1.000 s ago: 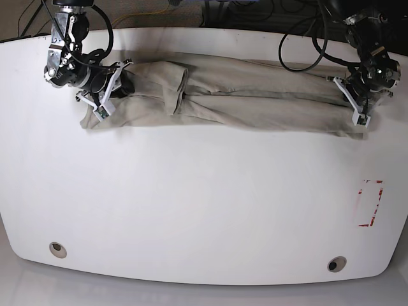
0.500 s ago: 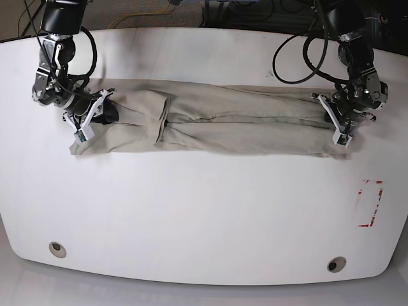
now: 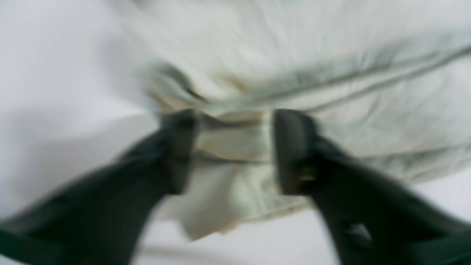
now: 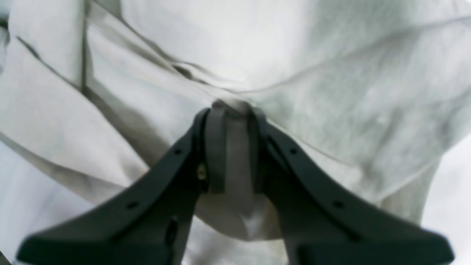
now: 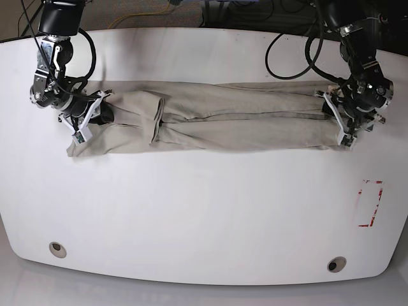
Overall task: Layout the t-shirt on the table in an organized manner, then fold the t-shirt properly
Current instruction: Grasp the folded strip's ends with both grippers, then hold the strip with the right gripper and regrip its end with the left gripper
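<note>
One white table, one beige t-shirt, two arms. The shirt lies along the far side of the table as a long bunched band, stretched left to right, not spread flat, so I'd say the layout is only partly done and all the folding is left. At the scene's right end, the left tool has its jaws apart, cloth lying loose between them. At the scene's left end, the right tool is clamped on a pinch of shirt.

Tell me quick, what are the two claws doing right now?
Left gripper: open, jaws apart around the shirt edge.
Right gripper: shut on the shirt.
</note>
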